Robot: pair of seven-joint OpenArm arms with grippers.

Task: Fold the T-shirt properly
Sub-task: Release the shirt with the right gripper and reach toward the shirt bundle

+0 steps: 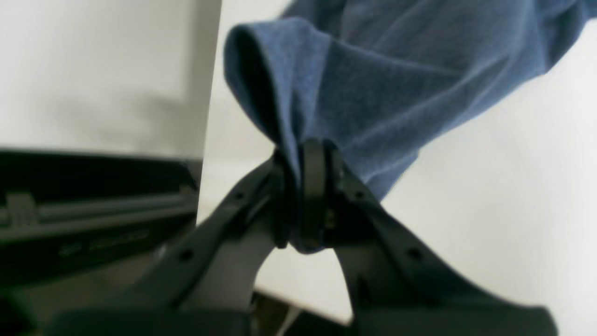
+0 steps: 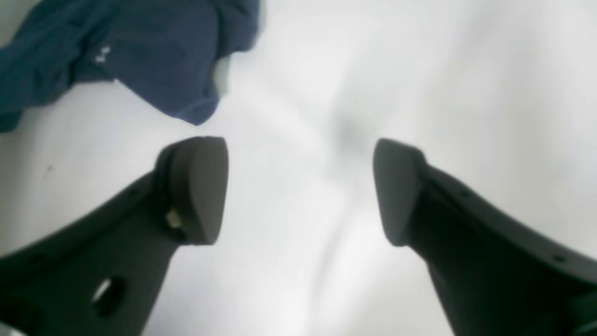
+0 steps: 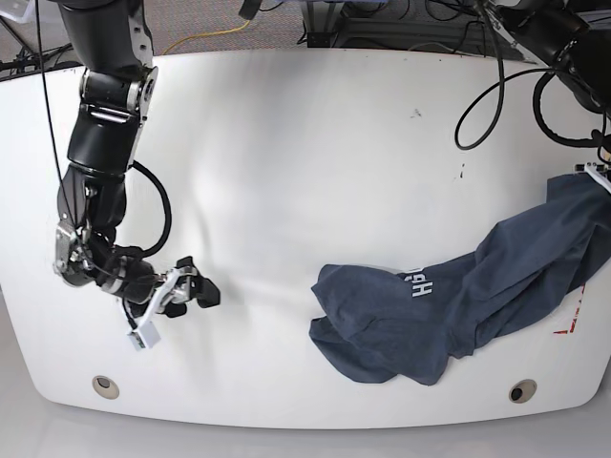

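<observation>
Hidden, cropped and blurred parts

The left gripper [image 1: 308, 196] pinches a fold of the T-shirt [image 1: 373, 93], hiding the clamped cloth between its fingers; in the base view that gripper lies past the right edge. The lettering [image 3: 421, 281] is mostly buried in folds. Behind the gripper, dark equipment [image 1: 93, 210] is too blurred to identify.

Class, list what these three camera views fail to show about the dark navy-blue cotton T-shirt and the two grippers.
- White lettering on the dark navy-blue cotton T-shirt: base view, mostly buried in folds.
- Left gripper: base view, cut off by the right edge.
- Which part of the shirt it clamps: left wrist view, bunched and blurred.
- Right gripper, open: its gap is too small to judge in the base view.
</observation>
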